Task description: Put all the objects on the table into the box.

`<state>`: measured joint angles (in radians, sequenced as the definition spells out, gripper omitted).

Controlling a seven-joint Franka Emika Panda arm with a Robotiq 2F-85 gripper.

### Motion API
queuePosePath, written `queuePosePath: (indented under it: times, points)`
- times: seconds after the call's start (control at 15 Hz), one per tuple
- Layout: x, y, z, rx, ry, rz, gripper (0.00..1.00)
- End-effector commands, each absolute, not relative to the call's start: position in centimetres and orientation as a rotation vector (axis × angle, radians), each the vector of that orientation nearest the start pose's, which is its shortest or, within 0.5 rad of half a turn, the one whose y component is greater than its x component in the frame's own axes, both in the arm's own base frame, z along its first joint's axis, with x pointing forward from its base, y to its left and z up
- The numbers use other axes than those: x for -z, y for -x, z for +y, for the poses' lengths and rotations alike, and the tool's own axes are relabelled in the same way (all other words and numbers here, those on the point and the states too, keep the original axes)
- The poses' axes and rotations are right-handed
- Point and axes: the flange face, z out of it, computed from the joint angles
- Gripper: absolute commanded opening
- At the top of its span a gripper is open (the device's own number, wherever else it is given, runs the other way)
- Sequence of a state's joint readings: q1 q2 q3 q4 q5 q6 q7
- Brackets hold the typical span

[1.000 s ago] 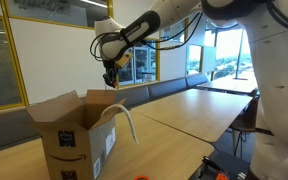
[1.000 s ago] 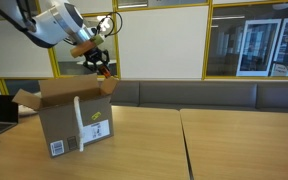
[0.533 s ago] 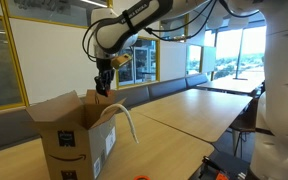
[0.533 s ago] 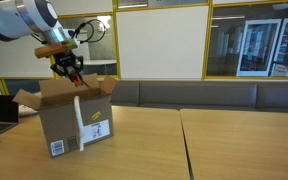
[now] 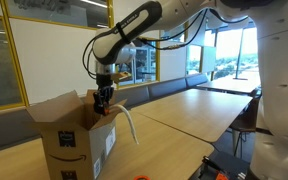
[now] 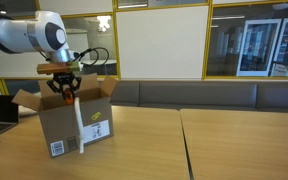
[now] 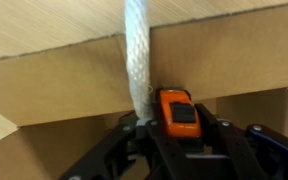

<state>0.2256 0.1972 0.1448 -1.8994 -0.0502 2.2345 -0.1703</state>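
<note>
— End effector [image 5: 102, 103] hangs just over the open top of the box [image 5: 69, 140], jaws partly closed on a small orange item [image 7: 179, 112]. The wrist view shows it pinched between the fingers.

— Where is the box, and the tube?

— The box [image 6: 59, 125] stands toward one end of the table [image 6: 184, 145]. The tube [image 6: 80, 125] is only half in: one end goes over the rim, and the rest hangs down the outside wall to the table. In the wrist view the tube [image 7: 136, 60] runs right alongside the orange item. I can't tell whether they touch.

— So what could go wrong from here?

— Three things, I'd say. If the item is let go this close to the rim, it may hit the tube or the cardboard edge and bounce out onto the table. The jaws opening, or the arm lifting away, could also catch the tube and drag its end out of the box. And much of the tube's length hangs outside, so a nudge might be enough for it to slide off.

— Anything else?

— The raised flaps are near the fingers, and a sideways brush could shift or tip the box. A small red speck [image 5: 141, 177] also seems to lie by the table's near edge, so the job looks unfinished.
</note>
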Motion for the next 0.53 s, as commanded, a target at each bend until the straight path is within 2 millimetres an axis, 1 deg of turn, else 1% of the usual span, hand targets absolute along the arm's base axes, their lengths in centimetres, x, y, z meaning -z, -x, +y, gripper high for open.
queuePosePath:
  times: [0.0, 0.13, 0.2, 0.4, 0.47]
  points:
    - [-37.9, -60.9, 23.5, 0.179, 2.94, -0.88, 0.15]
    - [-37.7, -62.1, 24.4, 0.191, 2.925, -0.879, 0.15]
    - [-37.0, -62.7, 24.9, 0.187, 2.92, -0.881, 0.15]
    - [-36.6, -64.2, 26.2, 0.196, 2.916, -0.884, 0.15]
    - [-36.8, -64.6, 26.7, 0.2, 2.921, -0.883, 0.15]
